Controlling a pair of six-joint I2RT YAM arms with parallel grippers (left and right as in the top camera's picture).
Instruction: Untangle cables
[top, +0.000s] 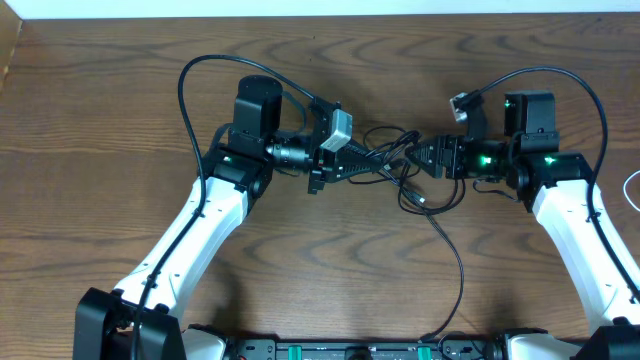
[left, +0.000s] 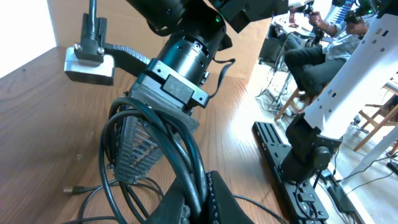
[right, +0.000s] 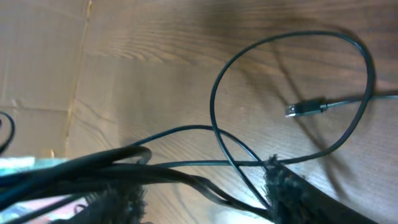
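Note:
A tangle of thin black cables (top: 398, 165) lies at the table's middle, between my two grippers. My left gripper (top: 362, 166) is shut on a bundle of black cables (left: 186, 168); in the left wrist view the jaws (left: 200, 202) pinch them at the bottom. My right gripper (top: 422, 158) faces it from the right. In the right wrist view its fingers (right: 199, 190) stand apart, with several black cables (right: 186, 171) running across between them. A loose loop ends in a small plug (right: 305, 107). Another plug end (left: 73, 190) lies on the table.
One black cable (top: 458, 270) trails from the tangle towards the table's front edge. A white cord (top: 630, 188) shows at the far right edge. The wooden table (top: 320, 60) fills the view. A person and chairs (left: 298, 56) are beyond the table.

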